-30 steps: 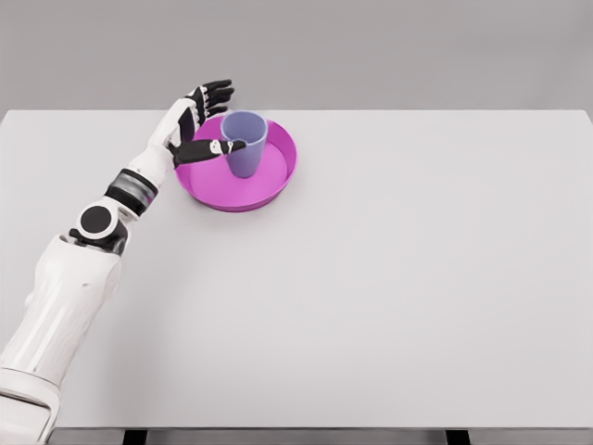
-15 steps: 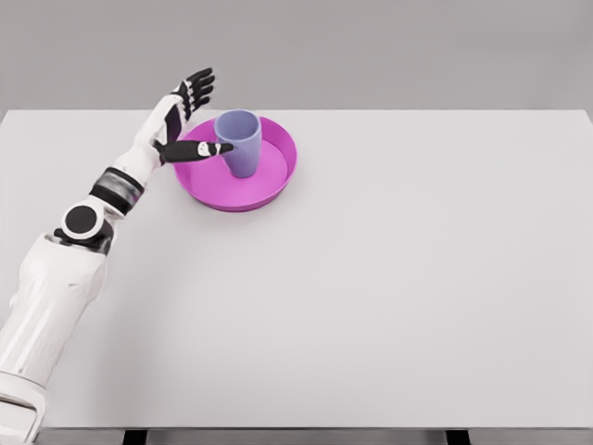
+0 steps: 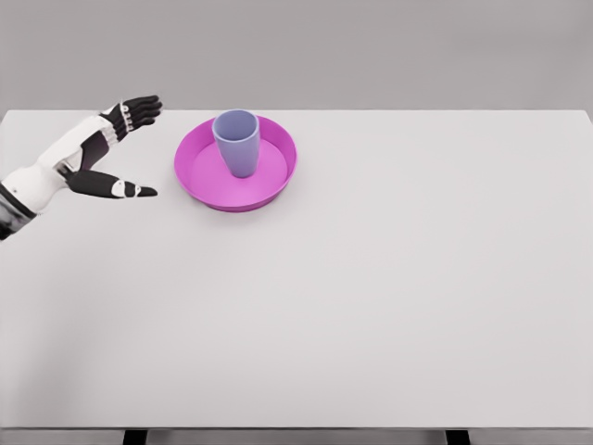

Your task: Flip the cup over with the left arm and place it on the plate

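A: How many views?

B: One. Head camera, mounted high, tilted down at the table (image 3: 371, 306) from the robot's own side.

A: Facing?

B: Forward across the tabletop toward a plain grey backdrop. Near table edge runs along the bottom of the frame, far edge near the top.

A: How close?

B: Moderately far. The whole tabletop fits, both far corners in frame. The plate (image 3: 278, 185) with the cup (image 3: 237, 139) sits small, upper left of centre.

A: Robot's body visible?

B: Only the left hand (image 3: 97, 153) and forearm, entering at the left edge.

A: Overlap with another view?

B: None to compare, single camera.
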